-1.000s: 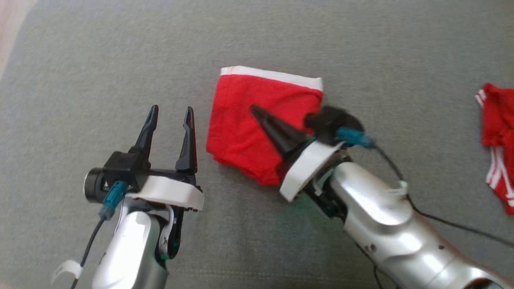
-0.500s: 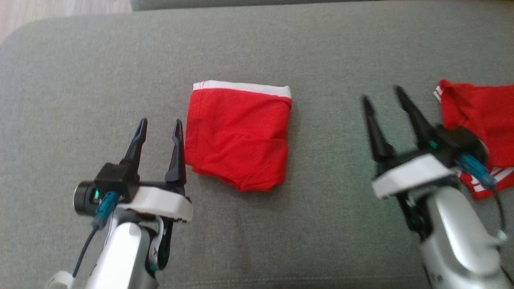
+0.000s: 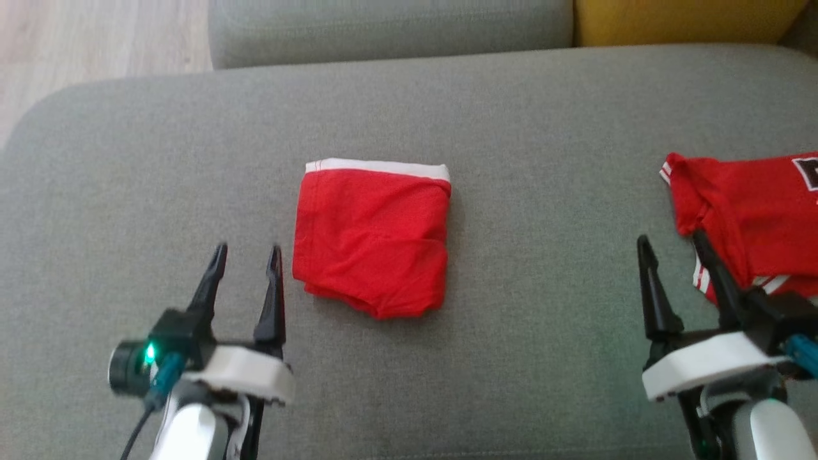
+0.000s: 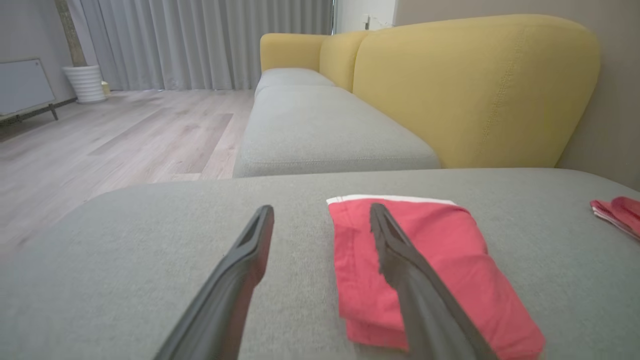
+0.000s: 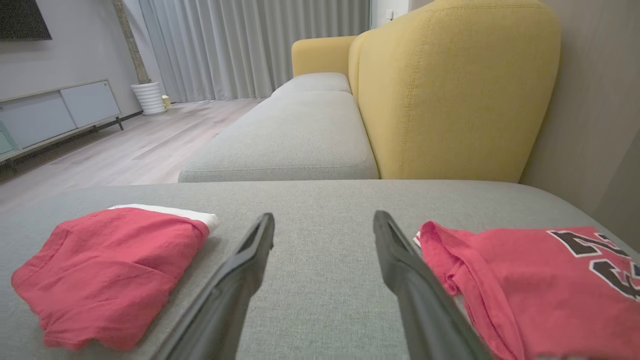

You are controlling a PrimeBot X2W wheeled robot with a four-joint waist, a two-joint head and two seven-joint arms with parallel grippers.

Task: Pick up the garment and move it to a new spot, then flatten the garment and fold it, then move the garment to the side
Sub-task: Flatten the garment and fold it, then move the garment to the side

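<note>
Left hand (image 3: 248,248) sits low, fingers spread and empty, its inner finger just beside the near corner of the folded red garment (image 3: 370,243). Right hand (image 3: 669,237) is spread and empty too, well off on the other side, its outer finger right beside a red jersey (image 3: 748,211). The folded red garment lies flat between the two hands on the grey sofa seat (image 3: 543,160), with its white waistband (image 3: 377,168) on the far edge.

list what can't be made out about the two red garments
head view: red jersey runs off the right edge, full shape unknown
right wrist view: its lettering is cut off by the edge
left wrist view: the left end effector covers part of the folded garment
</note>
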